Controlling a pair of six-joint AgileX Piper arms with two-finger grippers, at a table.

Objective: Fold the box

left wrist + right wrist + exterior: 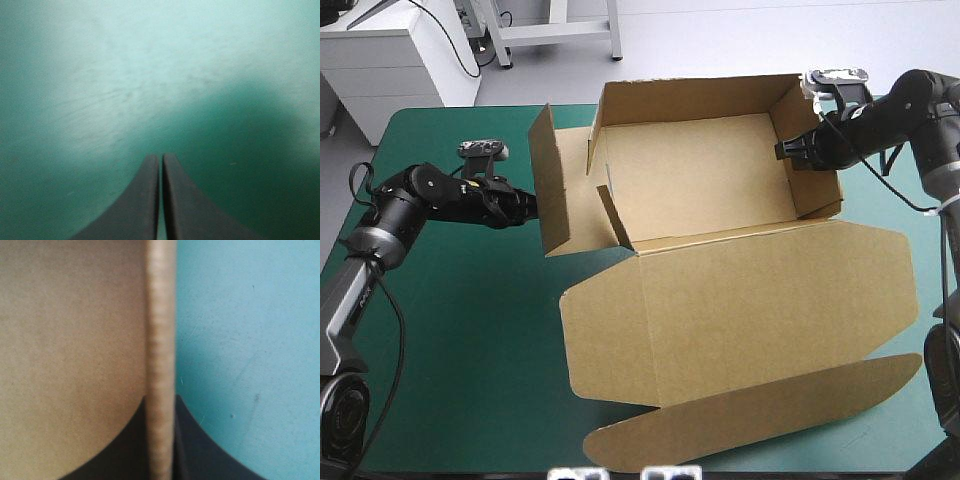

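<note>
The brown box (705, 175) stands as an open tray at the table's middle back, its lid (760, 300) lying flat toward the front. The left wall (552, 190) leans outward, loose at its corner. My left gripper (530, 206) is at that wall's outer face, its black fingers shut (161, 156) with nothing seen between them; ahead of them is only a blurred pale field. My right gripper (786, 150) is at the right wall (812, 150). In the right wrist view the wall's edge (161, 315) runs between my nearly shut gripper (161, 399).
A narrow inner flap (615, 215) angles inside the box's left corner. The lid's curved tuck flap (750, 415) reaches almost to the table's front edge. Bare teal-green cover (460, 330) lies at the front left. A white cabinet (390, 60) stands beyond the far left corner.
</note>
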